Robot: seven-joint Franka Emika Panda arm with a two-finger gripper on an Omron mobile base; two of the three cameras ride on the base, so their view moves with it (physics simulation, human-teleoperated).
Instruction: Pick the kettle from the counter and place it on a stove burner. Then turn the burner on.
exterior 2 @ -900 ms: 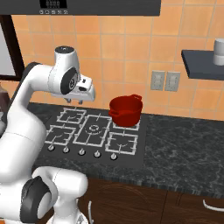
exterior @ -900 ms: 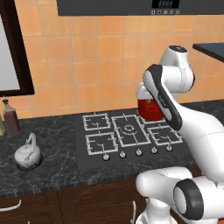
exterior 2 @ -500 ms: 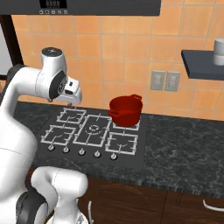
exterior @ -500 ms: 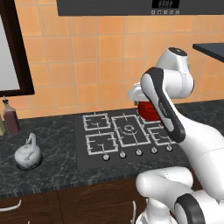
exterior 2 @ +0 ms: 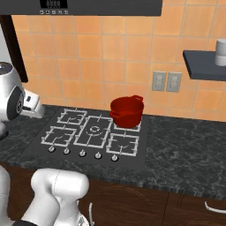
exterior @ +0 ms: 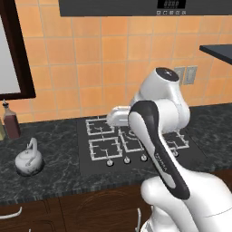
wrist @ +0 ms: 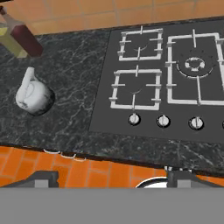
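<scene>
The small silvery kettle (exterior: pixel 29 161) stands upright on the dark marbled counter (exterior: pixel 59 181), left of the black cooktop (exterior: pixel 90 165). In the hand view the kettle (wrist: pixel 33 95) lies far left, the front-left stove burner (wrist: pixel 135 89) in the middle. My gripper (wrist: pixel 113 177) is open, its dark fingertips (wrist: pixel 43 177) wide apart with nothing between them. The white hand (exterior: pixel 118 117) hovers high over the cooktop's left burners, well to the right of the kettle. From the right, the hand (exterior 2: pixel 32 105) hangs above the cooktop's left edge.
A red pot (exterior 2: pixel 127 111) sits on the back right burner. A dark brown bottle (exterior: pixel 11 122) stands by the wall behind the kettle. Knobs (wrist: pixel 163 120) line the cooktop's front. A wall shelf (exterior 2: pixel 205 66) carries a cup at the right.
The arm has swung left and a little lower, carrying the hand from near the red pot to above the cooktop's left side. Kettle and pot have not moved.
</scene>
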